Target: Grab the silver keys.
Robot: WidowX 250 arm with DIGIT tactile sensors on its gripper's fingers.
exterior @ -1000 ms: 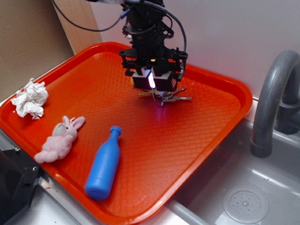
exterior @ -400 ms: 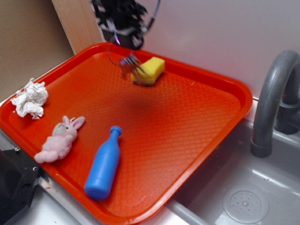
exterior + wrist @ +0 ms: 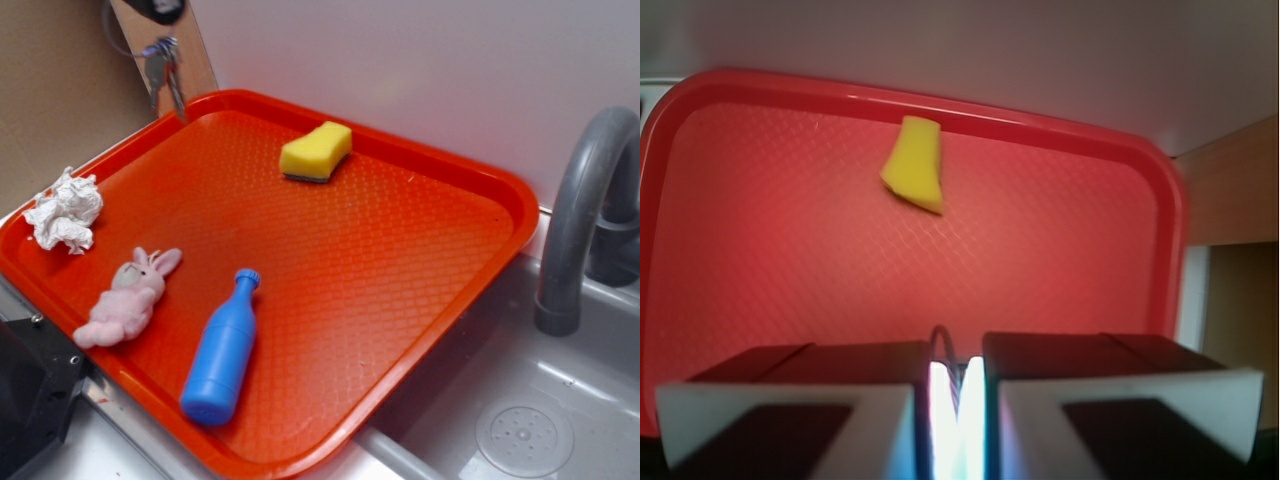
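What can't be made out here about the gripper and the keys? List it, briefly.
- Gripper: in the exterior view the top edge cuts off nearly all of it; only a dark bit shows above the silver keys.
- Silver keys: in the wrist view the nearly closed fingers hide the bunch; only a thin dark loop shows between them. In the exterior view they are too small to count.
- Orange tray: the fingers cover its near part in the wrist view.

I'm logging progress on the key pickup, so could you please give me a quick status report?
Tool shut on silver keys. Keys hanging clear above orange tray's far corner. Nothing in the way.
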